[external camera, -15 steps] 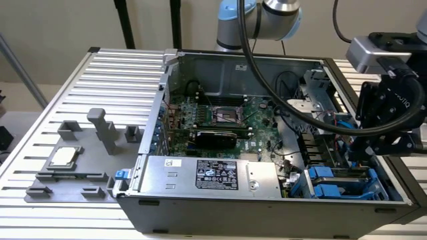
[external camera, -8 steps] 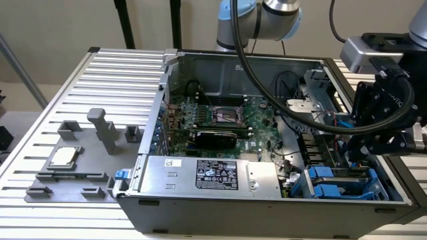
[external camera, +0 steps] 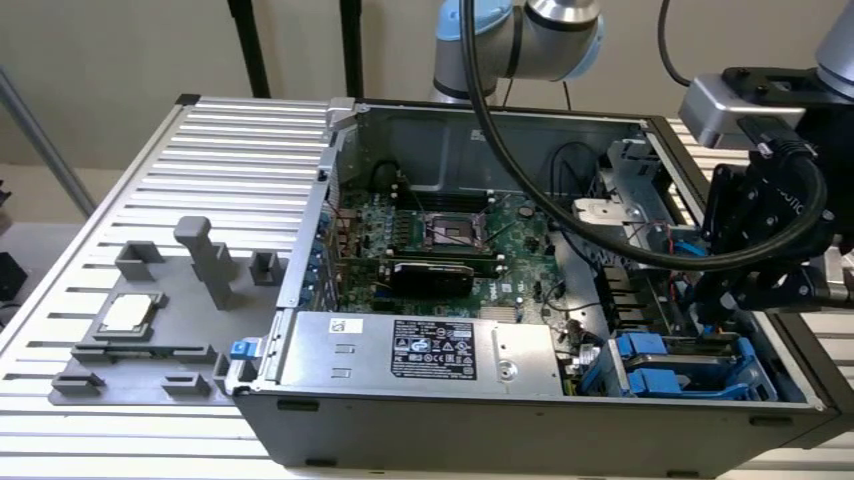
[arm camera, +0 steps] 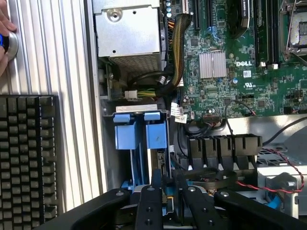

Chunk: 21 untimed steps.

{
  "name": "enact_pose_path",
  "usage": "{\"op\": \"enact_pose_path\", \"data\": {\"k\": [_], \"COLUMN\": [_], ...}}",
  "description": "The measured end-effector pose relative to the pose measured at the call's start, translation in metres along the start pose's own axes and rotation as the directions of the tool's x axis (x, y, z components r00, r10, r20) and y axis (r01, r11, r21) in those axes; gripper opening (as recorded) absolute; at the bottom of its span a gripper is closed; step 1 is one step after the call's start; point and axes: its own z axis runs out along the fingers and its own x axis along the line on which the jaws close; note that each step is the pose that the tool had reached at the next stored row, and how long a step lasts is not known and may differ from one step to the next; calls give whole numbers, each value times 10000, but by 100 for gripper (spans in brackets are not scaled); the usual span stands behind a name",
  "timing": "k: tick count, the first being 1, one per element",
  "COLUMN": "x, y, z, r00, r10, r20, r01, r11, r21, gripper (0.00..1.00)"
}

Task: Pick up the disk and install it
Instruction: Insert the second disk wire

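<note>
Slatted metal table [external camera: 200, 140] under everything, pale wall behind.

- Exterior view's left: grey fixture tray [external camera: 147, 375] with a chip [external camera: 127, 313] lying flat in it. Well apart from the work.
- Centre: open PC case [external camera: 534, 440]. Motherboard [external camera: 441, 235] on its floor, PSU [external camera: 420, 348] along the near wall.
- Exterior view's right, near corner of the case: drive bay [external camera: 747, 385] with two blue-tabbed units side by side. I take the one farther from the near wall for the disk [external camera: 643, 345]. It is in the bay, standing on edge, blue rail tab toward the PSU.
- Farthest right: claw [external camera: 727, 300] hanging low over the bay's far end, black cable looping back to the arm.

Wrist view:
- Disk [arm camera: 156, 136] shows its blue tab and a thin dark edge below it.
- Long axis runs straight from the tab toward the claw [arm camera: 169, 199], so the claw sits at the end opposite the tab, in line with the disk, not beside it.
- Cannot tell whether the claw is wide, narrow or gripping; the contact spot is hidden.
- Keyboard [arm camera: 29, 163] on the table outside the case wall; a person's hand [arm camera: 5, 33] rests on a round button [arm camera: 11, 44] at the table edge.

Judgement: disk looks at or near its slot. Whether it is fully seated cannot be read.
</note>
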Motion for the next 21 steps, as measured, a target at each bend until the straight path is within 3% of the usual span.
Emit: {"op": "enact_pose_path", "data": {"k": [9, 10, 17, 21], "x": [5, 5, 7, 18], "y": [-24, -24, -1, 72], "z": [50, 55, 78, 95], "r00": [10000, 10000, 10000, 9999], "r10": [0, 0, -2, -49], "r20": [0, -1, 25, 137], "r01": [0, 0, 2, 47], "r11": [10000, 10000, 10000, 9999], "r21": [-1, -1, 5, 101], "gripper": [100, 0, 0, 0]}}
